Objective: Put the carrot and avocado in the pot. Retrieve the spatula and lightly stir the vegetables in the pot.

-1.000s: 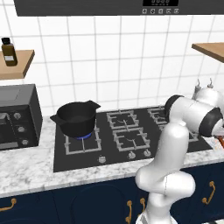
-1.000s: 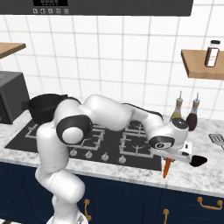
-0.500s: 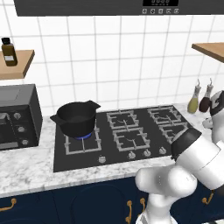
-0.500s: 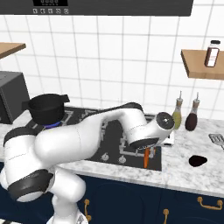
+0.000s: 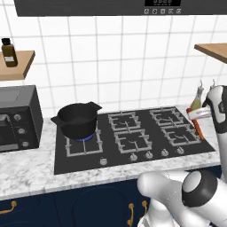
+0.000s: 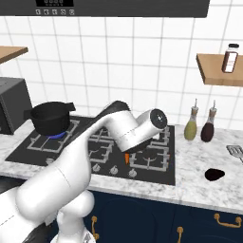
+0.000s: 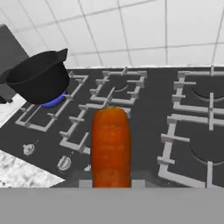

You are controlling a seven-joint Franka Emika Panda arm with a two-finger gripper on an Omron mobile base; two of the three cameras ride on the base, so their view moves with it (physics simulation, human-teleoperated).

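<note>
The carrot [image 7: 111, 146], a slim orange piece, stands up between the fingertips of my gripper [image 7: 111, 183], which is shut on it. From the right base view the carrot [image 6: 127, 158] hangs under the hand over the front middle burners. From the left it is the orange piece [image 5: 199, 128] below my gripper [image 5: 196, 116]. The black pot [image 5: 77, 117] [image 6: 49, 116] [image 7: 38, 78] sits on the left burner, well left of the carrot. The avocado [image 6: 214, 174], a dark oval, lies on the counter right of the stove. The spatula's [image 6: 236, 151] slotted grey blade lies at the far right edge.
The black stove [image 5: 133, 146] has raised grates and front knobs. A dark oven box [image 5: 17, 117] stands left of the pot. Two bottles [image 6: 199, 126] stand by the wall right of the stove. Wooden shelves hang on both sides.
The arm has swung left with the carrot, from over the counter's right end near the avocado to over the stove's front burners. The grip has not changed.
</note>
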